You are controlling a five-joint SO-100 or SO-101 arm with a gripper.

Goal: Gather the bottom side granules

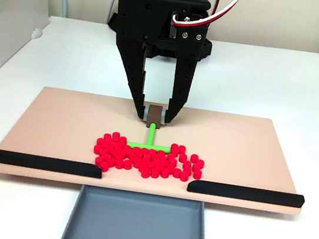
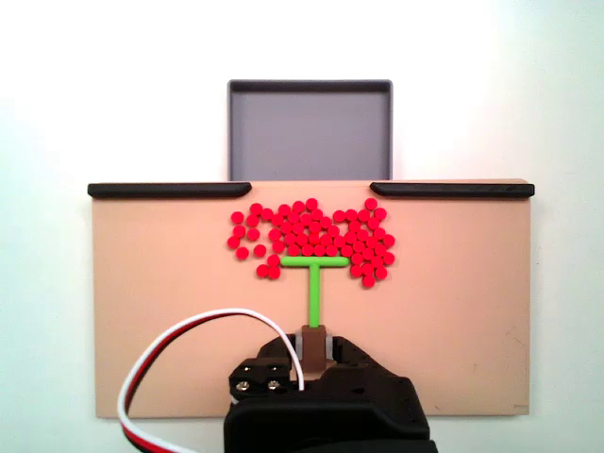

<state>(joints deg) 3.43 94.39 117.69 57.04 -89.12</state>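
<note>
Granules (image 1: pixel 148 158) clustered on tan board (image 1: pixel 57 129) | gripper (image 1: pixel 155 116) clamps green T-tool (image 1: pixel 151 139) | white table (image 1: pixel 272 82)

Lab-like setup: bare white table (image 1: pixel 282 89), test board (image 1: pixel 58 123).

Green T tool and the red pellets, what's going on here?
The gripper holds the green T-shaped tool by a brown block at the end of its stem, bar against the granules. The granules lie clustered on the tan board, in front of the gap between two black rails. The grey tray beyond the gap holds none.
</note>
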